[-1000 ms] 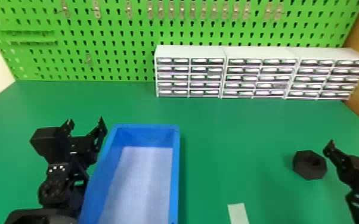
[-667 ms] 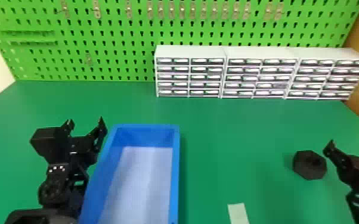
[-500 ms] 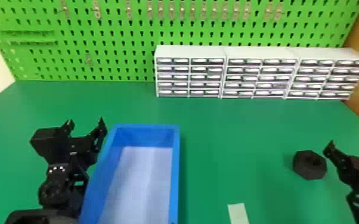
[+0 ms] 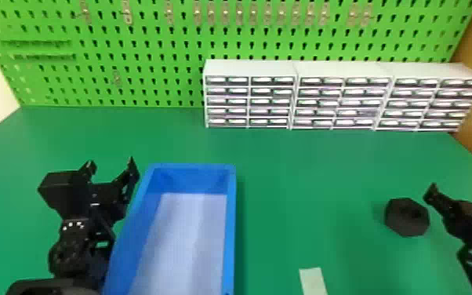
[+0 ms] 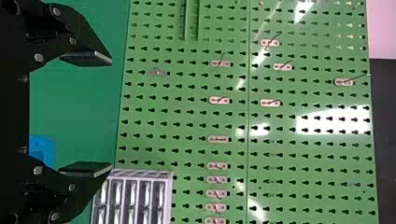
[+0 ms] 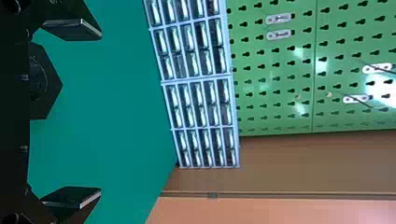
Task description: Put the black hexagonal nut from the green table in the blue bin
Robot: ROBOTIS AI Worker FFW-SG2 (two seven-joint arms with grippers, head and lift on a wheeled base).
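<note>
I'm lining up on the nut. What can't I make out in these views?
- Blue bin: near end cut off by the bottom edge, head view.
- Black hexagonal nut: one side hidden behind the right gripper's body, right wrist view.
- Pale strip: near end cut off by the bottom edge, head view.
- Drawer cabinets: contents too blurred, head view.

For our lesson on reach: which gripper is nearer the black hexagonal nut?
Right. The right gripper is just right of the nut; the left gripper is far left, beyond the blue bin.
</note>
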